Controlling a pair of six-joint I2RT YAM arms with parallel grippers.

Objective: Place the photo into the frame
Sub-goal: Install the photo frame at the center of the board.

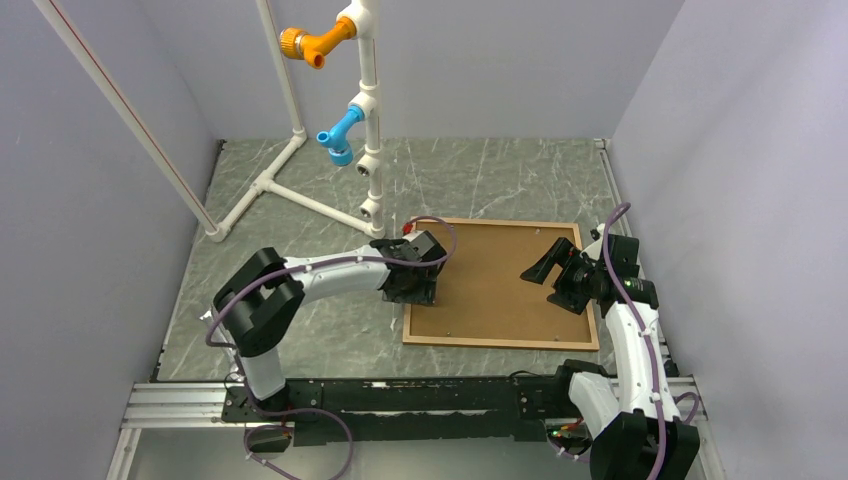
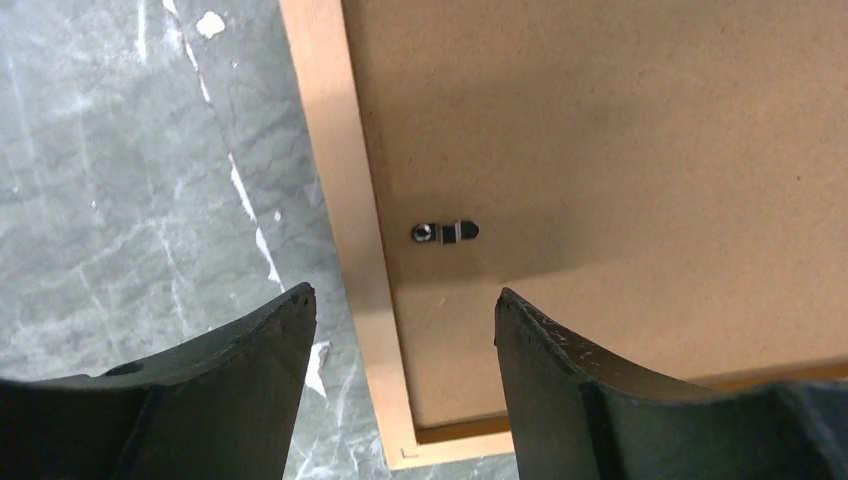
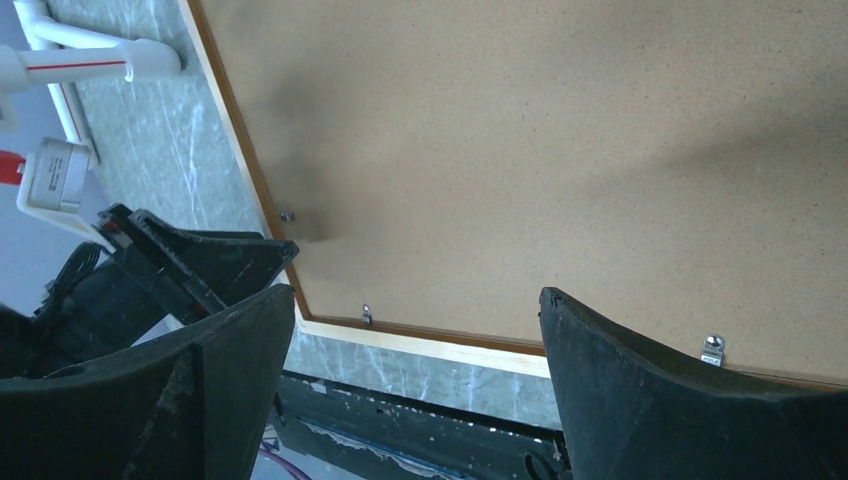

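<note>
1. The frame (image 1: 500,343) lies face down on the table (image 1: 330,330), right of centre. Its long axis runs 9 to 3 o'clock in the top view, and the brown backing sheet (image 1: 495,290) fills it.
2. The left gripper (image 2: 400,300) hangs over the frame's 9 o'clock rail. Its jaws stand well apart with nothing between them.
3. In the left wrist view a small metal turn clip (image 2: 446,232) sits at 12 o'clock from the gap, just beyond the fingertips. Its long axis runs 9 to 3 o'clock, and its tongue reaches onto the backing sheet.
4. The left arm is much the nearer to this clip. The right gripper (image 1: 545,272) hovers towards the frame's 3 o'clock end, wide open and holding nothing.
5. The photo shows in no view. It may lie under the backing sheet, but I cannot tell.
6. The frame's rail is pale, thin wood, and the backing looks seated flush inside it.
</note>
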